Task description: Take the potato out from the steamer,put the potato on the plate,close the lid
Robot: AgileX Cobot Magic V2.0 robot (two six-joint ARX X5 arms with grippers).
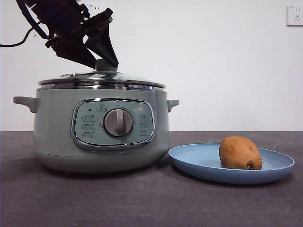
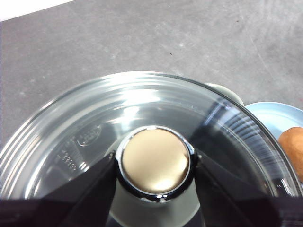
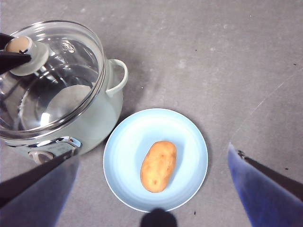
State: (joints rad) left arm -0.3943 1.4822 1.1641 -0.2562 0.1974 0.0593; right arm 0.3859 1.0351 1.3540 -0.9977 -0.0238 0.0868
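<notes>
Potato [image 1: 240,152] lies on its side on the plate [image 1: 279,166], dark spot toward the camera; plate sits at about 3 o'clock of the steamer [image 1: 102,130], rim just beside the cooker's base. Front view: lid [image 1: 75,79] appears seated level on the steamer's rim, the left gripper [image 1: 107,62] coming down from 11 o'clock onto the knob [image 1: 107,65].

Left wrist view: left gripper [image 2: 155,166] has both jaws pressed against the sides of the knob [image 2: 155,161], clamped on it. Glass dome of the lid [image 2: 85,118] fills the view; a sliver of the potato [image 2: 294,144] and the plate [image 2: 272,116] show at 3 o'clock.

Right wrist view: right gripper [image 3: 154,177] hangs high above the plate [image 3: 189,137] with jaws spread wide, holding nothing. Potato [image 3: 158,165] rests near the plate's centre. Steamer [image 3: 102,118] at 10 o'clock, lid [image 3: 71,71] on it, knob [image 3: 26,53] pinched by the other arm's jaws.

Risk, as judged: if the jaws drag on the knob while letting go or lifting away, the lid could skew or slide off its seat. Release should be straight up.
</notes>
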